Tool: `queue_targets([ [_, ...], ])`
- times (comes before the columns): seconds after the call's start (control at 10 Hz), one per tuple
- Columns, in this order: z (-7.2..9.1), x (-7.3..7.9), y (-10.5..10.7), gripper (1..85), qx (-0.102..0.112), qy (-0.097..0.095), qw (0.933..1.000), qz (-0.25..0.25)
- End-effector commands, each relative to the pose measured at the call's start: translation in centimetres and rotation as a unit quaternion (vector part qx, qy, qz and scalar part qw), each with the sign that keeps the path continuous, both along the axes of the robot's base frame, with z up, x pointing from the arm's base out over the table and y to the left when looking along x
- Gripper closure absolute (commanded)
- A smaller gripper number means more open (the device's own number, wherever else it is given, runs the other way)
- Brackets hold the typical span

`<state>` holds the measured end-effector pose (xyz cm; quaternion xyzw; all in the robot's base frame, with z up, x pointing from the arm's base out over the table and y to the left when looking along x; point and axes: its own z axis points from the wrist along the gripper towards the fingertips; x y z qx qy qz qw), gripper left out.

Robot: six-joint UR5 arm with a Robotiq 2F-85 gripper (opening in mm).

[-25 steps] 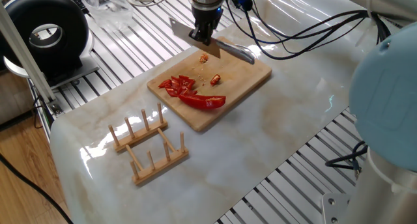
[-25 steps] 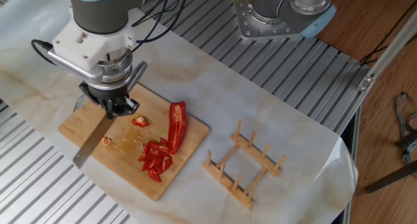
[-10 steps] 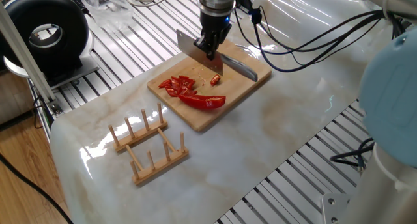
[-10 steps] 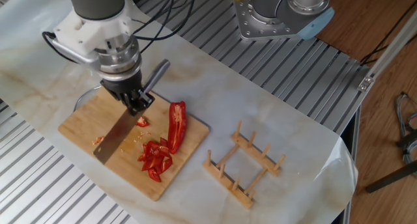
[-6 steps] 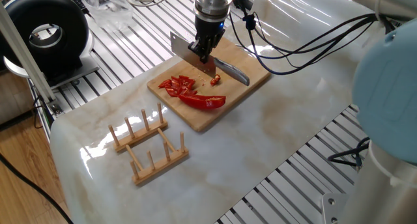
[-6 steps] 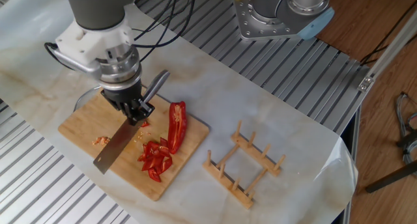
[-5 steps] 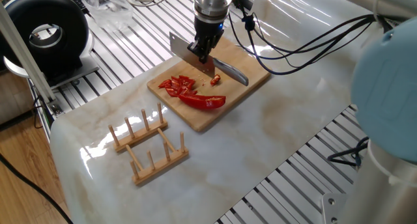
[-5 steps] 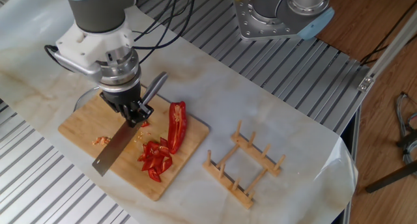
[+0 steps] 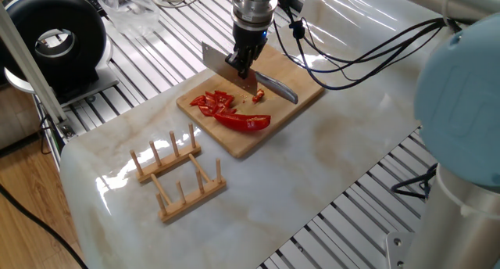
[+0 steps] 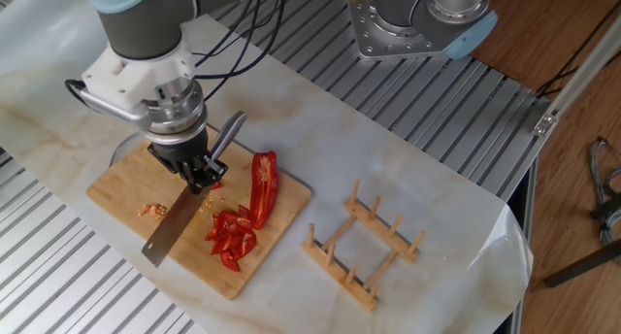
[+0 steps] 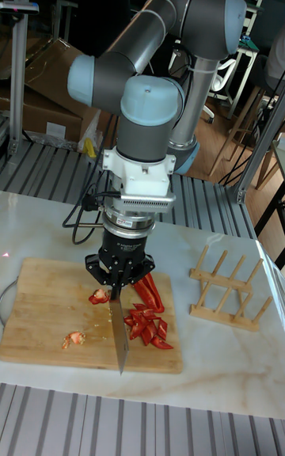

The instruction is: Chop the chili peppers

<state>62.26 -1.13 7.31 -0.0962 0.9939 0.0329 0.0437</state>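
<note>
My gripper (image 9: 241, 66) (image 10: 199, 174) (image 11: 117, 278) is shut on a knife, gripping where the blade (image 10: 173, 227) meets the metal handle (image 10: 228, 135). The blade (image 11: 119, 329) lies edge-down over the wooden cutting board (image 9: 306, 85) (image 10: 121, 179). The chili peppers lie on this board. One long red half (image 9: 244, 122) (image 10: 263, 183) lies beside a pile of cut red bits (image 9: 212, 103) (image 10: 233, 235) (image 11: 146, 325). One small chunk (image 11: 100, 296) sits just beside the blade under my gripper. Crushed bits (image 10: 150, 210) (image 11: 74, 338) lie on the blade's other side.
A wooden peg rack (image 9: 178, 175) (image 10: 364, 245) (image 11: 226, 290) stands on the marble table beside the board. A black round device (image 9: 55, 34) sits at one corner. Cables trail from the arm across the table, and the robot base (image 10: 417, 18) is behind.
The knife has travelled across the board from its outer edge toward the chili pile and turned slightly. The small chunk now lies right at the blade. The long half and pile have not moved.
</note>
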Motion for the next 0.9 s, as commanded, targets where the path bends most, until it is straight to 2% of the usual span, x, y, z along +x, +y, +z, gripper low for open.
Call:
queue_targets([
  [0.0,-0.4,-0.3,-0.1,84.3,0.004,0.015,0.9999,0.007],
  [0.4,-0.7,-0.4,-1.9,84.3,-0.015,0.013,0.9994,0.028],
  [0.8,-1.1,0.0,-3.3,84.3,-0.015,0.008,0.9993,0.033],
])
